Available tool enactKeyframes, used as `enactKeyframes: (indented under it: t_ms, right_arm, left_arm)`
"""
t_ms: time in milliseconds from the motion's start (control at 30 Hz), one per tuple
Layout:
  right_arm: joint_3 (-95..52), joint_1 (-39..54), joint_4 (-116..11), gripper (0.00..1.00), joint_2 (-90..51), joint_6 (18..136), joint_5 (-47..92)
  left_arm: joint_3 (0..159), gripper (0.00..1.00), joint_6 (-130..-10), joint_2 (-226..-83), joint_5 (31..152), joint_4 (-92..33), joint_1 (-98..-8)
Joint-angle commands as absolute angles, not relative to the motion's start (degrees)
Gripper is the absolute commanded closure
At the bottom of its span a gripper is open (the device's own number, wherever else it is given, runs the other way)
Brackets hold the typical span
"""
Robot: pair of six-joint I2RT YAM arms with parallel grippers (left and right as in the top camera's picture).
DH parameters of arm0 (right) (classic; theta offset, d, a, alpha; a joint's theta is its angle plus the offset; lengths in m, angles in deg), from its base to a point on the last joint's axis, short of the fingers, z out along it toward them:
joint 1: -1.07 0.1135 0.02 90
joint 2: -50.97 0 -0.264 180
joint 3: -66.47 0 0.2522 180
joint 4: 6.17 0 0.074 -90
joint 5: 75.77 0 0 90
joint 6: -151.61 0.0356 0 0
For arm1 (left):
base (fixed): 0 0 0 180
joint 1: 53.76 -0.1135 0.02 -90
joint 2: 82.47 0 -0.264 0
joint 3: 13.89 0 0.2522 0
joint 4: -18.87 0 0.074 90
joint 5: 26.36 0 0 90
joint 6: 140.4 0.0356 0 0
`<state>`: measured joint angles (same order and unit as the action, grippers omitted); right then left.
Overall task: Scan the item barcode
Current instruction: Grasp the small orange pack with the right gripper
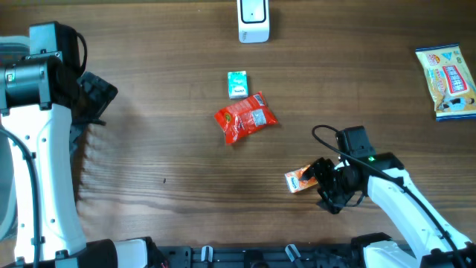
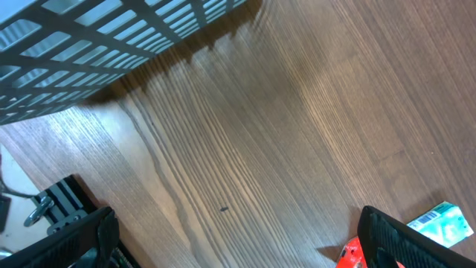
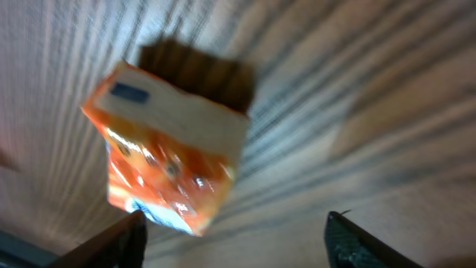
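Dark wood-grain surface. L hand at 9 o'clock, wide open, empty. Scanner at 12. Green box & red packet mid-surface. Orange carton at 5 o'clock; R hand at its end, fingers apart, not clamped. Yellow packet at 2.

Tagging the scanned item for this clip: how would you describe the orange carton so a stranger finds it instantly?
On the wooden table, look along the robot-side edge, right of centre, to the right arm. The small orange carton lies flat just at its jaws. It is the only orange box; the red pouch and green box sit mid-table.
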<state>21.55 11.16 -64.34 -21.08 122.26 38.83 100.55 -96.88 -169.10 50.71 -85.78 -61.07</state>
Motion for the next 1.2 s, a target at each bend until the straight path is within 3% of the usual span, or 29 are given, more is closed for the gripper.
enactKeyframes:
  t_ms: [0, 67, 133, 467, 667, 733, 833, 967, 1067, 1167]
  right_arm:
    - [22.5, 11.4, -61.7, 0.29, -21.1, 124.7, 39.1]
    - [22.5, 11.4, -59.7, 0.41, -21.2, 124.8, 38.1]
    - [22.5, 11.4, -59.5, 0.45, -21.2, 124.8, 37.3]
    - [25.1, 11.4, -57.8, 0.48, -24.7, 124.6, 37.4]
    - [25.0, 11.4, -53.3, 0.7, -24.7, 124.0, 38.7]
    - [25.0, 11.4, -51.4, 0.96, -24.7, 121.3, 38.4]
    - [24.6, 11.4, -49.8, 0.96, -24.7, 119.4, 38.2]
    - [19.5, 11.4, -48.7, 0.96, -24.6, 104.9, 40.2]
    - [15.3, 11.4, -44.7, 0.96, -24.6, 91.3, 49.9]
    - [14.0, 11.4, -35.2, 0.96, -24.6, 81.4, 68.8]
  left_arm:
    - [100.7, 0.0, -97.6, -169.2, 50.6, -85.8, -61.4]
    - [100.7, 0.0, -97.6, -169.2, 50.6, -85.8, -61.4]
    - [100.7, 0.0, -97.6, -169.2, 50.6, -85.8, -61.4]
    - [100.7, 0.0, -97.6, -169.2, 50.6, -85.8, -61.4]
    - [100.7, 0.0, -97.6, -169.2, 50.6, -85.8, -61.4]
    - [100.7, 0.0, -97.6, -169.2, 50.6, -85.8, -61.4]
    - [100.7, 0.0, -97.6, -169.2, 50.6, -85.8, -61.4]
    - [100.7, 0.0, -97.6, -169.2, 50.6, -85.8, -61.4]
    - [100.7, 0.0, -97.6, -169.2, 50.6, -85.8, -61.4]
    - [100.7, 0.0, -97.6, -169.2, 50.6, -85.8, -61.4]
